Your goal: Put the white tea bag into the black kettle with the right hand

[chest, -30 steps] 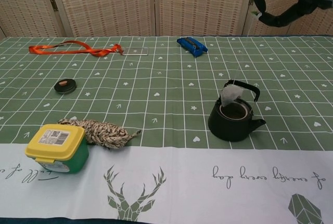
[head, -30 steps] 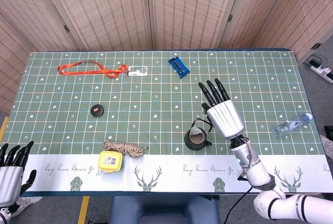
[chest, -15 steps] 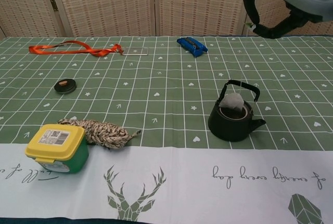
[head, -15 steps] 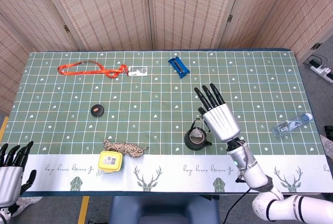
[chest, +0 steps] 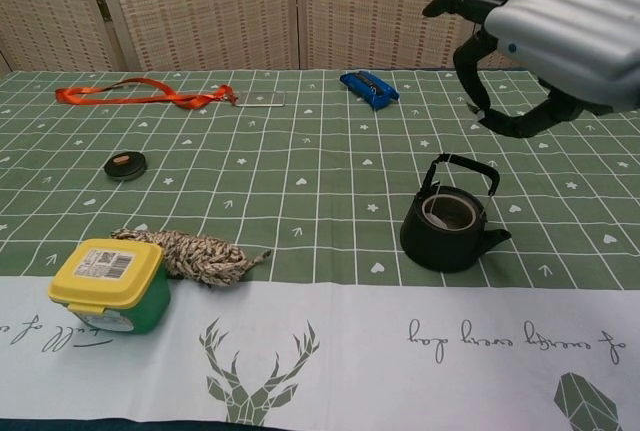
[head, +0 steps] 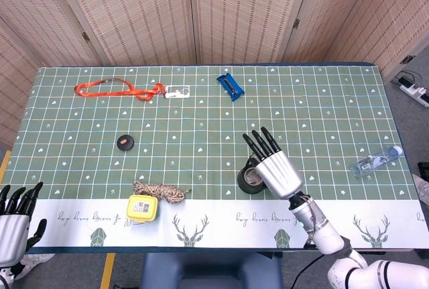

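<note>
Resting at the worktop's [head: 214, 208] near-left corner, left hand [head: 15, 230] sitting empty with fingers apart, white tea bag [chest: 447, 213] lying inside the black kettle [chest: 449, 222], right hand [chest: 545, 31] hovering above it, thumb and finger pinched together, holding the tea bag's tag.

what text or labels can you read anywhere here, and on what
Script writing on the white border of the tablecloth: seen upside down from the chest view, too stylised to read with certainty.
Barcode label on the lid of the yellow and green container: print too small to read.
White card at the end of the orange lanyard: marks too small to read.
Nothing readable shows on the black kettle, the blue object or the plastic bottle.
</note>
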`<state>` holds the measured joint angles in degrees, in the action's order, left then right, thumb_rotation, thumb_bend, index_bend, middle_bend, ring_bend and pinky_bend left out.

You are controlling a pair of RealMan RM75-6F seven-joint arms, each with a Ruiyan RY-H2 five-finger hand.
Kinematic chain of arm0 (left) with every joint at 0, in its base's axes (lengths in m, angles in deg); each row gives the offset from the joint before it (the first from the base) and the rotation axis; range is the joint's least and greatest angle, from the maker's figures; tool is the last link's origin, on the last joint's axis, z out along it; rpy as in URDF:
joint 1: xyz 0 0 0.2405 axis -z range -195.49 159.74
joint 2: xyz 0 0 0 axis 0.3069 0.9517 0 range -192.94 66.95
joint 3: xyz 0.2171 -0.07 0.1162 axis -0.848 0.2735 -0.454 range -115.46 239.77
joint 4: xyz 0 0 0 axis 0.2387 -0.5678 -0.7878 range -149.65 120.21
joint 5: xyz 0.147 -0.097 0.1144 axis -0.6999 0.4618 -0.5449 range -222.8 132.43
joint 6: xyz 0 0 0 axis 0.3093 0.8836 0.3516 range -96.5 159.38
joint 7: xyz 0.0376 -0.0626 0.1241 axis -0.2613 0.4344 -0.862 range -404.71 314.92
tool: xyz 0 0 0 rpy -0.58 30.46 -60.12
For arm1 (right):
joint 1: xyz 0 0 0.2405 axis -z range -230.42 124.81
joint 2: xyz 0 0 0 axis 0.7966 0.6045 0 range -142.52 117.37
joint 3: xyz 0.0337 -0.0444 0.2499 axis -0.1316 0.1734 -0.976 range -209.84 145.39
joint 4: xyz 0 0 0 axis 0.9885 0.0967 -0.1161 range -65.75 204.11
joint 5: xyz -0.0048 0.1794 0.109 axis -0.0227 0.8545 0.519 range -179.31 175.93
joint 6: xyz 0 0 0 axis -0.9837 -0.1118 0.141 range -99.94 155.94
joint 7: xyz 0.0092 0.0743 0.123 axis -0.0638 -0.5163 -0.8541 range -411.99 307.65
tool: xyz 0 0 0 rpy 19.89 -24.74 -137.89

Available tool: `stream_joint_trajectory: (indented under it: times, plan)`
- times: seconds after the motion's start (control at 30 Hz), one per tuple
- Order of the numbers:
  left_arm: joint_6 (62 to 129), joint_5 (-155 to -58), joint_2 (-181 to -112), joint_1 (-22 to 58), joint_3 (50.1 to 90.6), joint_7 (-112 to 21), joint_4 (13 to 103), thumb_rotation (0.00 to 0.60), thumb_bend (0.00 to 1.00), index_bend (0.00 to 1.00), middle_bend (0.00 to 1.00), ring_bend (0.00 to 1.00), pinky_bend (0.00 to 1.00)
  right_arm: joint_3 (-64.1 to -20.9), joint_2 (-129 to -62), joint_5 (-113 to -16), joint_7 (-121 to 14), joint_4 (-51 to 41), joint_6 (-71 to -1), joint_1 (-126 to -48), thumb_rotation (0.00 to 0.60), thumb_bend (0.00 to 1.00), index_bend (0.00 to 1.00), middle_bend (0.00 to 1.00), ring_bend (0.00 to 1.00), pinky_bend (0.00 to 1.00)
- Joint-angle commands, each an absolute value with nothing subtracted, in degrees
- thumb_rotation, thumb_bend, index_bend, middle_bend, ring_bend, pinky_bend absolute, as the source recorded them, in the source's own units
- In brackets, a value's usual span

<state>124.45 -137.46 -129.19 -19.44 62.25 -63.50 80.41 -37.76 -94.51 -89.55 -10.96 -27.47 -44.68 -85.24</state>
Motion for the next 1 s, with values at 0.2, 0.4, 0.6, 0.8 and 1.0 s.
stream_joint_trajectory:
  times: [0.2,0.4,0.6,0.8,1.0]
  plan:
    - [124.4,-137.3,-129.2,-19.4,62.3,-63.4,80.4,0.6,0.37,0.0,0.17,0.11,0.04,-35.6,-96.0,-92.2,-9.5,-26.8,-43.9,-84.8,0.6,0.41,0.74,0.11,0.02,0.0]
    - [124.2,-137.0,-129.2,-19.3,62.4,-63.7,80.4,0.6,0.37,0.0,0.17,0.11,0.04,-34.8,-96.7,-92.7,-9.9,-27.0,-42.7,-84.7,0.6,0.41,0.74,0.11,0.02,0.0]
    - [124.4,-137.1,-129.2,-19.4,62.4,-63.6,80.5,0.6,0.37,0.0,0.17,0.11,0.04,-34.5,-98.7,-92.5,-9.1,-25.8,-40.3,-85.4,0.6,0.41,0.68,0.1,0.02,0.0]
    - [124.5,-137.2,-129.0,-19.4,62.4,-63.1,80.5,0.6,0.37,0.0,0.17,0.11,0.04,-35.2,-99.9,-90.2,-6.8,-26.2,-38.4,-85.6,0.6,0.41,0.42,0.05,0.0,0.0]
    - [124.6,-137.8,-128.7,-19.5,62.1,-62.4,80.6,0.6,0.37,0.0,0.17,0.11,0.04,-35.6,-101.1,-88.4,-7.9,-26.1,-36.0,-86.4,0.6,0.41,0.39,0.04,0.0,0.0]
